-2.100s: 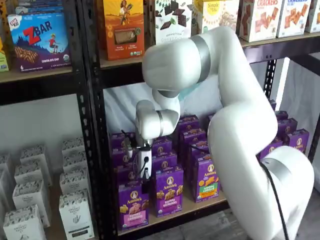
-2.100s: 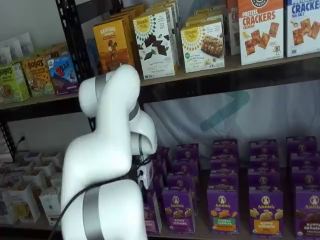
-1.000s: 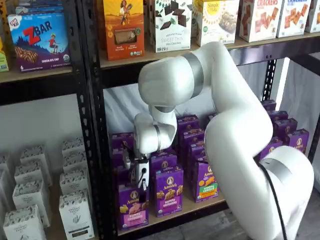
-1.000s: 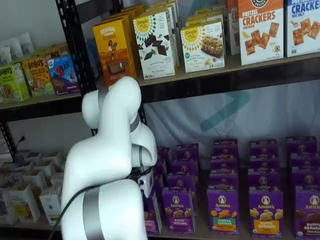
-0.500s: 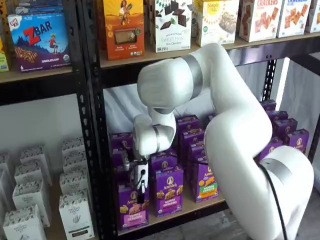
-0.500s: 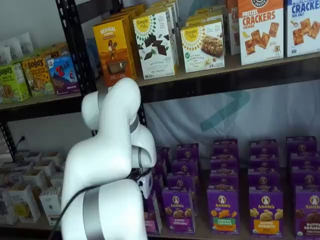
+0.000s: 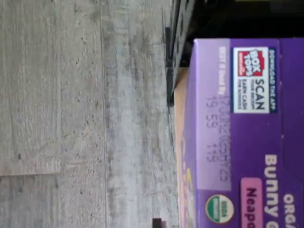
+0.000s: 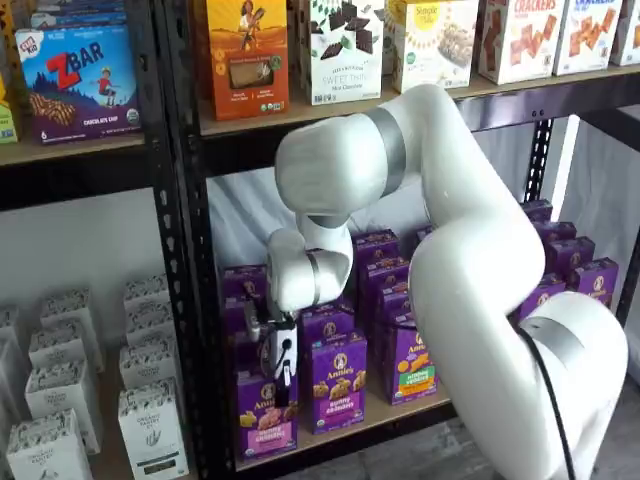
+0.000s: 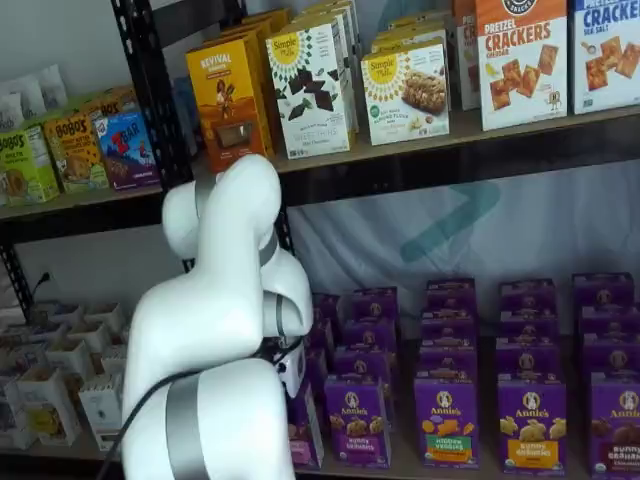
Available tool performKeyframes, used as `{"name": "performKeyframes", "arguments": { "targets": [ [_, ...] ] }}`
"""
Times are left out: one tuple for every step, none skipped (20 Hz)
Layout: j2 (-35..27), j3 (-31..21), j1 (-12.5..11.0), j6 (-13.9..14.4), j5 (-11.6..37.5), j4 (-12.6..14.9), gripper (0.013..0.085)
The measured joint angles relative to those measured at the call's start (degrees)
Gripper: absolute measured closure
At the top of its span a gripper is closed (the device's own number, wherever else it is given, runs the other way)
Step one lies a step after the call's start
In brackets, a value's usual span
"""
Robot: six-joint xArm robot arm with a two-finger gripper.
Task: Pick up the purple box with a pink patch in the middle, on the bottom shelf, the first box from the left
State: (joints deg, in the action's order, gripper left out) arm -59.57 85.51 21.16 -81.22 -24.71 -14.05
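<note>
The white arm fills most of the foreground in both shelf views, so you're peeking around it to see anything. The end effector hangs down right at the top of the purple box, which stands at the front edge of the bottom shelf, at its left end beside the black rack post. In that shelf view the black fingers look narrow and overlap the box's upper front, so I can't tell if they're spread or pinched on anything. From the wrist view you get the purple box super close, its top panel with the Box Tops scan patch and a printed date code, plus the wood edge of the bottom shelf and gray plank floor past it. Just right of the target is another purple Annie's box, then one with a green band, and more rows of purple boxes run back toward the rear edge. In the other shelf view the arm hides most of the target.
</note>
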Motion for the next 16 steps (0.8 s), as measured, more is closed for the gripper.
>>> {"name": "performKeyframes", "arguments": {
  "targets": [
    [0.1,-0.1,0.0,-0.1,0.0,-0.1,0.0490],
    [0.1,-0.2,0.0,-0.2,0.0,-0.2,0.0530],
    [0.2,-0.2,0.0,-0.3,0.0,-0.3,0.0530],
    [0.2,-0.2,0.0,-0.4,-0.1,-0.4,0.0570],
    [0.2,-0.2,0.0,-0.4,-0.1,-0.4,0.0570],
    [0.2,-0.2,0.0,-0.4,-0.2,-0.5,0.0610],
    [0.2,-0.2,0.0,-0.4,-0.3,-0.5,0.0610],
    [0.2,-0.2,0.1,-0.3,-0.2,-0.5,0.0610],
    [0.2,-0.3,0.1,-0.2,0.0,-0.4,0.0610],
    [0.3,-0.3,0.2,0.0,0.1,-0.2,0.0610],
    [0.3,-0.3,0.2,0.0,0.0,-0.2,0.0610],
    [0.3,-0.2,0.2,-0.1,-0.1,-0.3,0.0610],
    [0.4,-0.2,0.2,-0.1,-0.2,-0.3,0.0610],
    [0.4,-0.3,0.2,-0.2,-0.2,-0.4,0.0610],
    [0.5,-0.4,0.2,-0.2,-0.1,-0.4,0.0610],
    [0.6,-0.5,0.2,-0.2,-0.1,-0.4,0.0610]
  ]
}}
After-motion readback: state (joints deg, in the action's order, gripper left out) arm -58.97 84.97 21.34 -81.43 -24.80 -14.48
